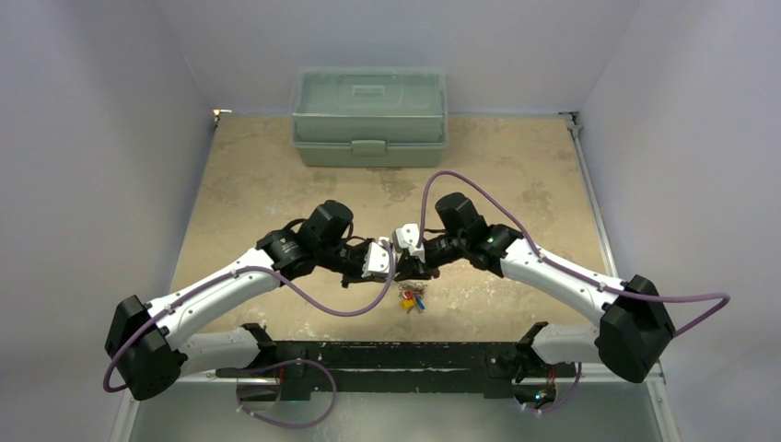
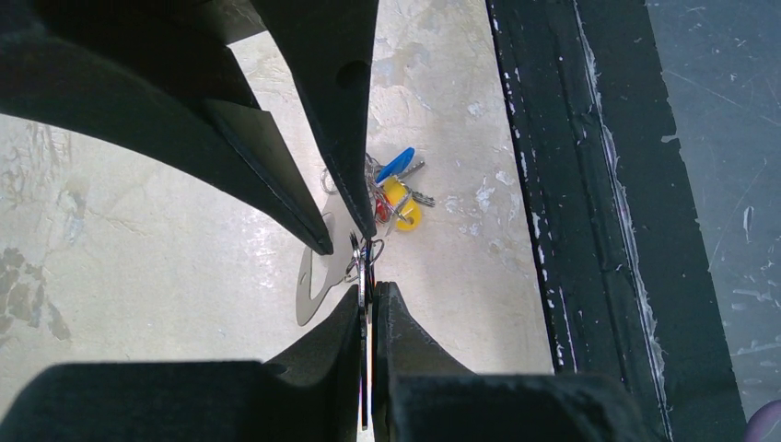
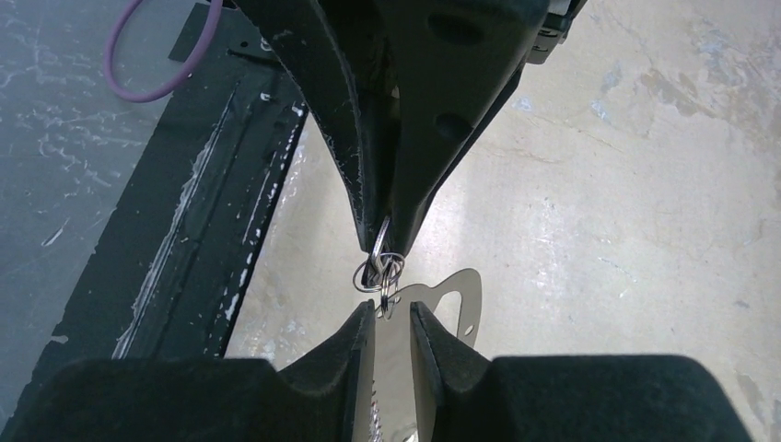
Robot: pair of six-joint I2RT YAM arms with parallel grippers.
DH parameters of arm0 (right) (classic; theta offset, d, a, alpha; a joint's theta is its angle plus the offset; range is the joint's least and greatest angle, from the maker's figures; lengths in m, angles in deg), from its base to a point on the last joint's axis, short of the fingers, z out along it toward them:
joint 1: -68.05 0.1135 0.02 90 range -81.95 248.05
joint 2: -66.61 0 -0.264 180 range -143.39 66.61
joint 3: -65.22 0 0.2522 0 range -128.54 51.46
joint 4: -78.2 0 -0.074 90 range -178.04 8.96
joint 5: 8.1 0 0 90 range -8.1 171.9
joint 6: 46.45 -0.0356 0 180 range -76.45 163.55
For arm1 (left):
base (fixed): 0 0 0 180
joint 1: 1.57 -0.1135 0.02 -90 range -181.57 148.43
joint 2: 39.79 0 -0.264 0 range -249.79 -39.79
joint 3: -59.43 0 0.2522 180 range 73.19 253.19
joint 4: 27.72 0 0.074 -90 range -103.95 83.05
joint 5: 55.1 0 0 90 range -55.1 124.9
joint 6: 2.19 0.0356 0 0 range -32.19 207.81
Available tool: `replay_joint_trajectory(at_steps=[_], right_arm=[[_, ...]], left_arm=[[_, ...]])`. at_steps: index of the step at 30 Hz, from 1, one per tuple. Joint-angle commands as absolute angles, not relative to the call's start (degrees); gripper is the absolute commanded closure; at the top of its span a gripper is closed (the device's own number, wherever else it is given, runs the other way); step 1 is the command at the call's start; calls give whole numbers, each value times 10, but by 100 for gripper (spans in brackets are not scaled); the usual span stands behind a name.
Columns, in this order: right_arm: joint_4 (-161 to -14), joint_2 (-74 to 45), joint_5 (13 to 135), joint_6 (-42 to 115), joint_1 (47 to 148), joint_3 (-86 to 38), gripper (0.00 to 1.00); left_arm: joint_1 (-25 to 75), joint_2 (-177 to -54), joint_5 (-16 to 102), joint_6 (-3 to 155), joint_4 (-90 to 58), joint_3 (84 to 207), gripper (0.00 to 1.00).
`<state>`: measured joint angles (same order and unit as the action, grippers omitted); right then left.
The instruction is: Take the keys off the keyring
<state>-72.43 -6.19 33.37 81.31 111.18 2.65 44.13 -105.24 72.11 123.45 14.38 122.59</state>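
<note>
Reaching inward from their bases, the left arm and right arm each fold at the elbow. They meet nose to nose over the middle of the worktop, with the wrists tipped down and the tips almost touching.

The left gripper is pinched tight on a metal sliver. This pokes from its tip and runs into a small knot of wire rings.

The right gripper comes at those rings from the opposite side. Its fingers stand a narrow gap apart with the tips just beside the rings, and I can't tell whether they touch them or grip anything.

The keyring, a flat grey loop with a cut-out, shows just beside and beyond both sets of fingertips, partly hidden by them. From where I stand I can't tell what bears it.

The keys, with their blue, yellow and red tags, sit bunched low by the worktop. They are just on the near side of the gripper tips, between them and the black rail. Whether they hang from the rings or lie loose I can't tell.

A pale green lidded box sits well apart at the far edge.
</note>
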Motion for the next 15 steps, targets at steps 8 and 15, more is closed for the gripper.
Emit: replay_joint_trajectory(at_steps=[8, 15], right_arm=[[-755, -53, 336, 812, 1115, 37, 88], [-786, -46, 337, 771, 1116, 47, 100]], left_arm=[[436, -1040, 746, 1238, 126, 1243, 100], [421, -1037, 741, 1217, 127, 1234, 100]])
